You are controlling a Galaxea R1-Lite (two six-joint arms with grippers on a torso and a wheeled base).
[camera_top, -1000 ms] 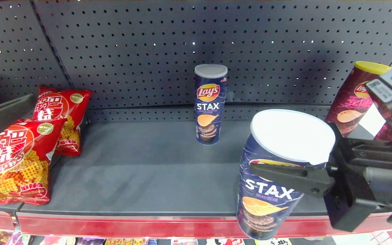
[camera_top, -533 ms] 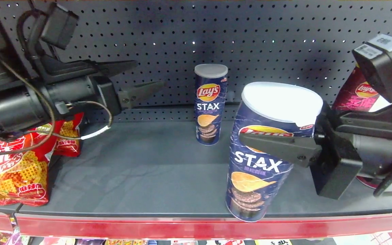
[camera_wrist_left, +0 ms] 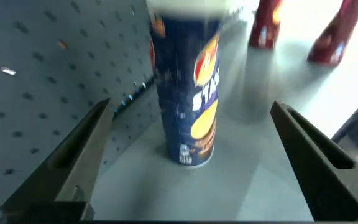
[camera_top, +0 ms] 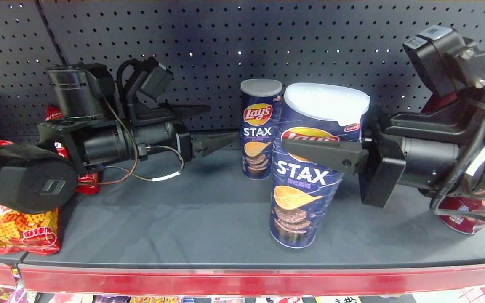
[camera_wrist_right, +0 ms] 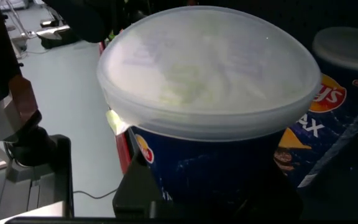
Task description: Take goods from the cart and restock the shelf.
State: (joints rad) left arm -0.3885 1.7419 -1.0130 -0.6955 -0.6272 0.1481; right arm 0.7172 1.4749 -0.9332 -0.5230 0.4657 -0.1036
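Front centre-right, my right gripper (camera_top: 322,134) clamps the can (camera_top: 305,176) high on its tube over the shelf (camera_top: 162,219). I judge it light, stiff and slick-sided, so hold mid-body, gently. Behind, centre-left, my left gripper (camera_top: 223,124) gapes wide beside the rear can (camera_top: 260,126).

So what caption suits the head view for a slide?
Right gripper holds a blue chip can at the shelf by a matching can; open left gripper alongside.
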